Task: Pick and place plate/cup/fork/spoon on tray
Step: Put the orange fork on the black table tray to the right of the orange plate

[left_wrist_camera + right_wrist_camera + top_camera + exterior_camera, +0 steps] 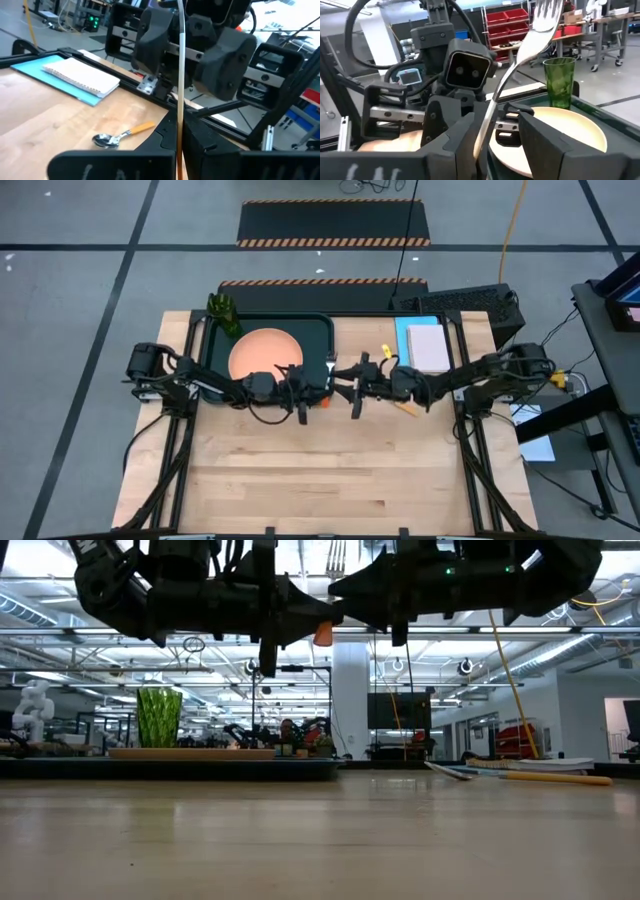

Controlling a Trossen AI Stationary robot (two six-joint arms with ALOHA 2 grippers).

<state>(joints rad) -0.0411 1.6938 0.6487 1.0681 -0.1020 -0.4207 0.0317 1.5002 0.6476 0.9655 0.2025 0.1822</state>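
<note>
Fork (520, 55) stands upright between our two grippers above the table; right gripper (485, 145) is closing around its shaft, left gripper (178, 145) pinches its handle beside the tray (322, 330).

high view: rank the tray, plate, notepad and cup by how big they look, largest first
1. tray
2. plate, lying inside the tray
3. notepad, clearly less area than the plate
4. cup, smallest, at the tray's far left corner

All sit at table height, so nearness to the camera barely skews this order.
</note>
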